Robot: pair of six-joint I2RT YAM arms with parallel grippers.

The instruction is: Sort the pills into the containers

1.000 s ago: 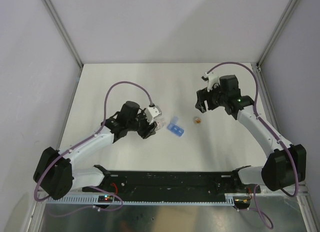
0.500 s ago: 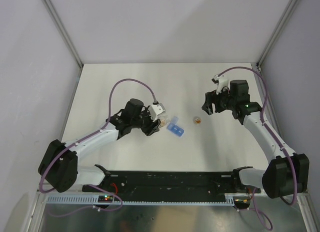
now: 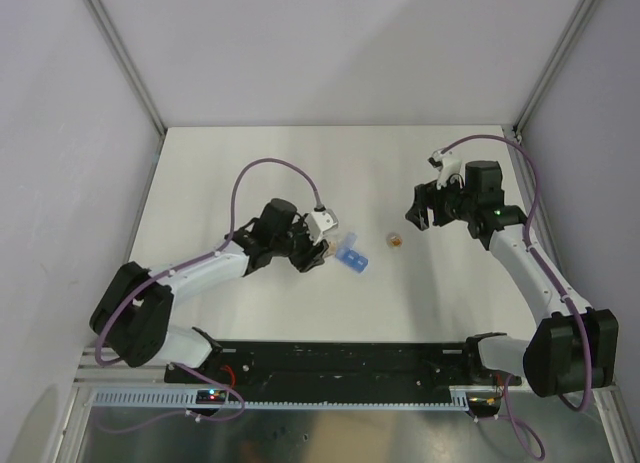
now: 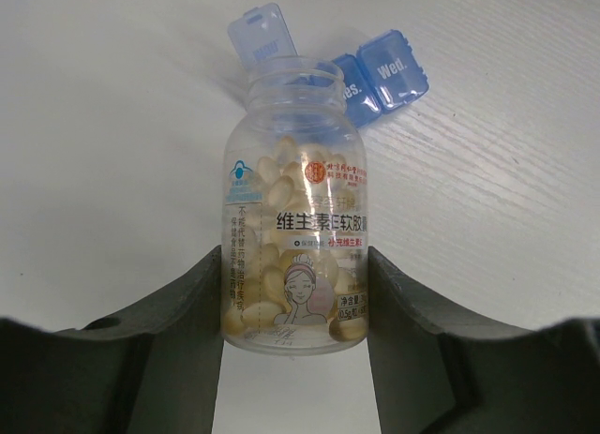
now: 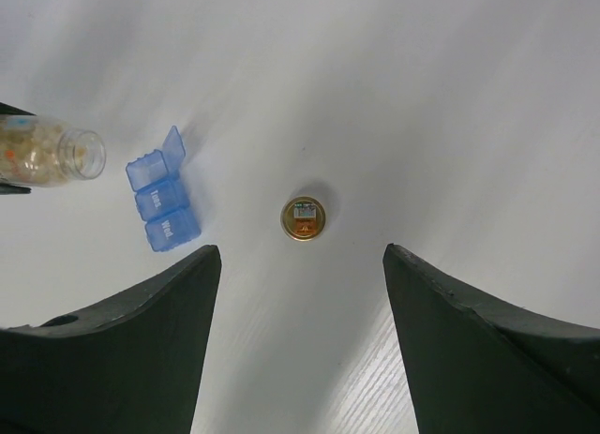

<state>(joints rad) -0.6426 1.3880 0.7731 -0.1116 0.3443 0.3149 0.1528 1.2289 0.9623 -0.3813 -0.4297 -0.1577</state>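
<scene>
My left gripper (image 4: 293,265) is shut on a clear uncapped bottle (image 4: 295,218) full of pale yellow pills (image 4: 267,265). The bottle (image 3: 323,245) lies tilted, its mouth close to the light-blue pill box (image 3: 351,256). That box (image 4: 389,73) has three compartments in a row. The end one by the bottle mouth has its lid (image 4: 261,36) raised; the ones marked Tues. and Wed. are closed. My right gripper (image 5: 300,251) is open and holds nothing; it (image 3: 418,211) hovers to the right of the box (image 5: 164,209).
A small round amber-gold thing (image 3: 395,241), seen from its top (image 5: 303,217), sits on the white table (image 3: 250,173) between the pill box and the right gripper. Metal frame posts and grey walls bound the table on three sides.
The left arm has carried the bottle to the right, up to the pill box. The right gripper drew back to the right, away from the amber thing, then held still.
</scene>
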